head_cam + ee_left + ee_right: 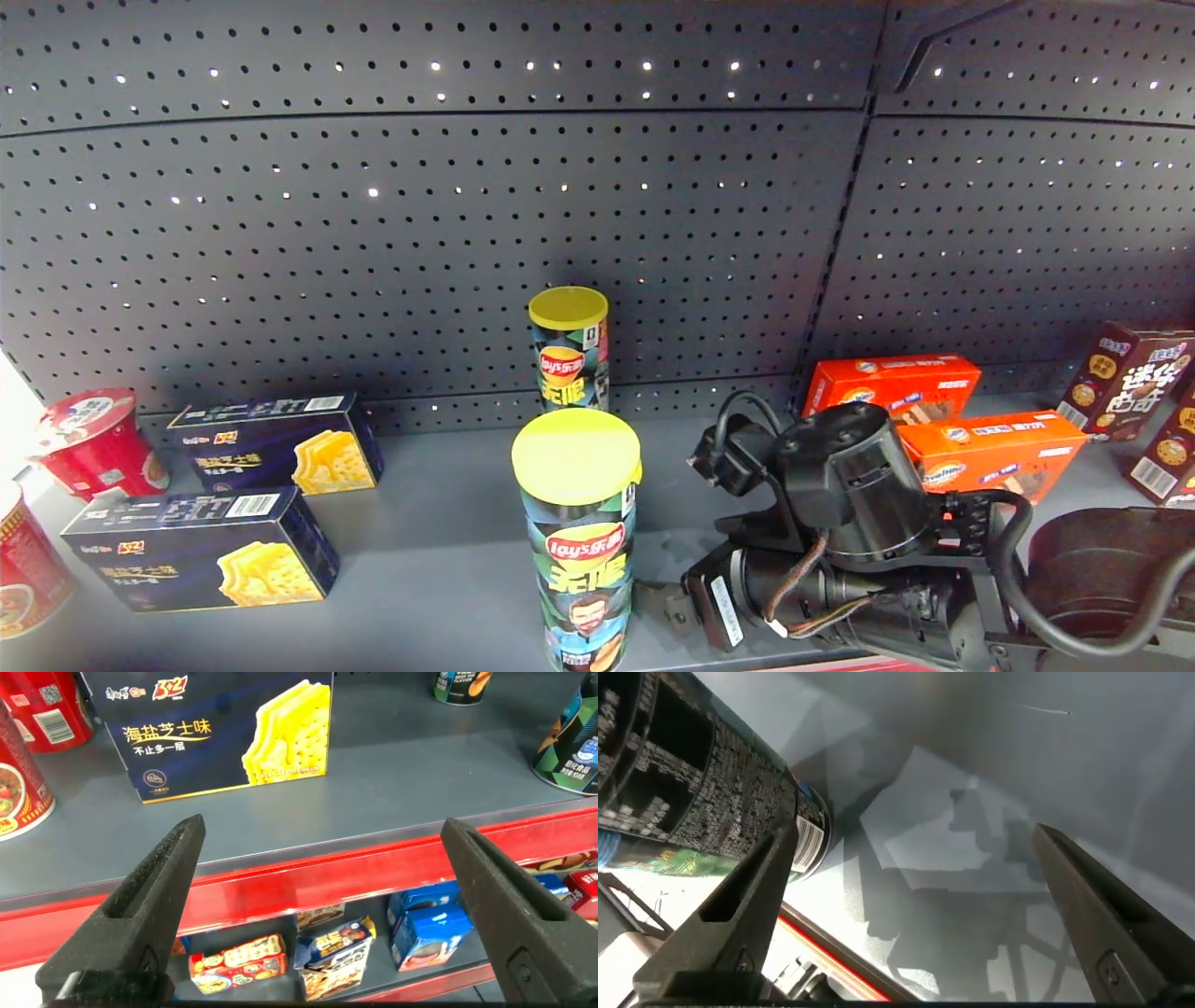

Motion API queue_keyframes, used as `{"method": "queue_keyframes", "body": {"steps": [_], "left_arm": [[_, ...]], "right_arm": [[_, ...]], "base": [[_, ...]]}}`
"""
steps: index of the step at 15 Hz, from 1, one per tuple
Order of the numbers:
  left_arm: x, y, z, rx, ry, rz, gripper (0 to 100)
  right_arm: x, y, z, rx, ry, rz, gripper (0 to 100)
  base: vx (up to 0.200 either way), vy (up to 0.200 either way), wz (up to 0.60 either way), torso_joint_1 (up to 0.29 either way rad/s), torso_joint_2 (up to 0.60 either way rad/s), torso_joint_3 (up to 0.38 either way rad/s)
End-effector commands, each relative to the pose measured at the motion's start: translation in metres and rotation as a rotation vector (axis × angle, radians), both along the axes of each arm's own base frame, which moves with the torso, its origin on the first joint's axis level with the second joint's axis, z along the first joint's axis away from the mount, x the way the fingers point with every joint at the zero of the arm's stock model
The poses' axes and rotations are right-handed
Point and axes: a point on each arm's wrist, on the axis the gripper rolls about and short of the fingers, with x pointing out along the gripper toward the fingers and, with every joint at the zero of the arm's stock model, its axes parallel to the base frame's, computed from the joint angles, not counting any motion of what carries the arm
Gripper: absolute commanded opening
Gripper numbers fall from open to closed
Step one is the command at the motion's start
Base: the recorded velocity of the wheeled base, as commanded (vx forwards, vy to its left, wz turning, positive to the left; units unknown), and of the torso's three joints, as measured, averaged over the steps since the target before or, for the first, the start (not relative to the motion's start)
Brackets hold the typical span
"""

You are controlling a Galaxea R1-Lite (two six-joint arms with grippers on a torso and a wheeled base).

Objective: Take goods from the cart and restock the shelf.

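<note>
**Chip can upright at the shelf's near edge, both pincers wide**

Nearest, at the near edge of the flat grey metal shelf (439,560): tall cylindrical chip can with a yellow plastic lid (579,541), upright. Just right of it, right gripper (912,835), spread wide and holding nothing; can beside one finger, contact unclear. Farther back, in line, second yellow-lidded chip can (569,350) near the dark perforated back panel (467,233).

Left: two dark blue cracker boxes (201,551), then red noodle cups (93,443). Right: two orange cardboard boxes (994,448), then dark brown boxes (1125,378).

Left gripper (320,826), likewise wide and empty, out in front of the red front rail (327,873). Below the rail, small snack boxes (425,929) on a lower level.

Labels: round red-and-yellow logo on both cans; barcode and dense white print on the near can's back; white barcode stickers on the blue box tops.
</note>
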Motion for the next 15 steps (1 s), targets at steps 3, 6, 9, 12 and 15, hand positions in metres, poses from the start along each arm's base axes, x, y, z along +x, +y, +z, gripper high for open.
{"method": "queue_keyframes", "body": {"steps": [3, 6, 9, 12, 15], "left_arm": [[0.000, 0.000, 0.000, 0.000, 0.002, 0.001, 100], [0.000, 0.000, 0.000, 0.000, 0.000, 0.001, 100], [0.000, 0.000, 0.000, 0.000, 0.002, 0.000, 100], [0.000, 0.000, 0.000, 0.000, 0.002, 0.001, 100], [0.000, 0.000, 0.000, 0.000, 0.002, 0.001, 100]], "right_arm": [[-0.002, -0.017, 0.013, 0.021, -0.034, -0.045, 100], [-0.014, -0.038, 0.043, 0.107, -0.097, -0.061, 100], [-0.044, -0.077, 0.065, 0.164, -0.171, -0.074, 100], [-0.067, -0.128, 0.060, 0.187, -0.207, -0.165, 100], [-0.093, -0.181, 0.055, 0.168, -0.342, -0.325, 100]], "base": [[0.000, 0.000, 0.00, 0.000, 0.00, 0.000], [0.000, 0.000, 0.00, 0.000, 0.00, 0.000], [0.000, 0.000, 0.00, 0.000, 0.00, 0.000], [0.000, 0.000, 0.00, 0.000, 0.00, 0.000], [0.000, 0.000, 0.00, 0.000, 0.00, 0.000]]}}
